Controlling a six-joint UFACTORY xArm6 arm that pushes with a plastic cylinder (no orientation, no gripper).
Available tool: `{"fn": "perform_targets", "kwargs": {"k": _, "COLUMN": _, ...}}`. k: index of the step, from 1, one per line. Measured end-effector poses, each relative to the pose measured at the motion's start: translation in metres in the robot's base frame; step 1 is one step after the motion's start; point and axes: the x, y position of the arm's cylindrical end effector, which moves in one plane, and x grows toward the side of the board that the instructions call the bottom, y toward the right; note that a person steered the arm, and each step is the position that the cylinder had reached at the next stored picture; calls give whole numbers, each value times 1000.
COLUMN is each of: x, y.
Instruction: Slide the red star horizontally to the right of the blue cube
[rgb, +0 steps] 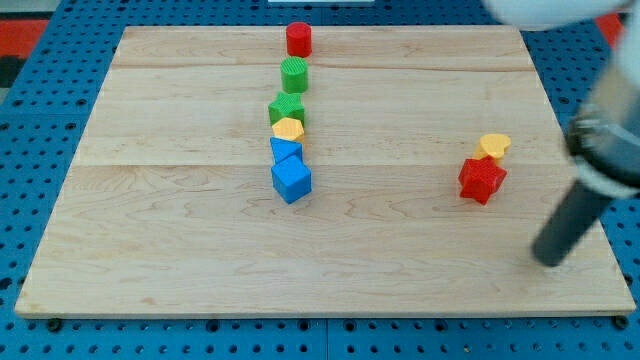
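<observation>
The red star (481, 179) lies on the wooden board (170, 240) at the view's right, touching a yellow block (493, 146) just above it. The blue cube (291, 181) sits left of centre, at the lower end of a column of blocks. The star is level with the cube and well to its right. My tip (549, 258) is at the end of the dark rod, below and to the right of the red star, a short gap away and touching no block.
Above the blue cube run a second blue block (285, 150), a yellow hexagon (288, 128), a green block (286, 108), a green cylinder (294, 74) and a red cylinder (298, 39). The board's right edge (590, 190) is close to my rod.
</observation>
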Motion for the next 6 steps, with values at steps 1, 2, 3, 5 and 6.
{"fn": "perform_targets", "kwargs": {"k": 1, "x": -60, "y": 13}}
{"fn": "perform_targets", "kwargs": {"k": 2, "x": -75, "y": -33}}
{"fn": "perform_targets", "kwargs": {"k": 3, "x": -72, "y": -70}}
{"fn": "perform_targets", "kwargs": {"k": 5, "x": -95, "y": -69}}
{"fn": "perform_targets", "kwargs": {"k": 6, "x": -118, "y": -115}}
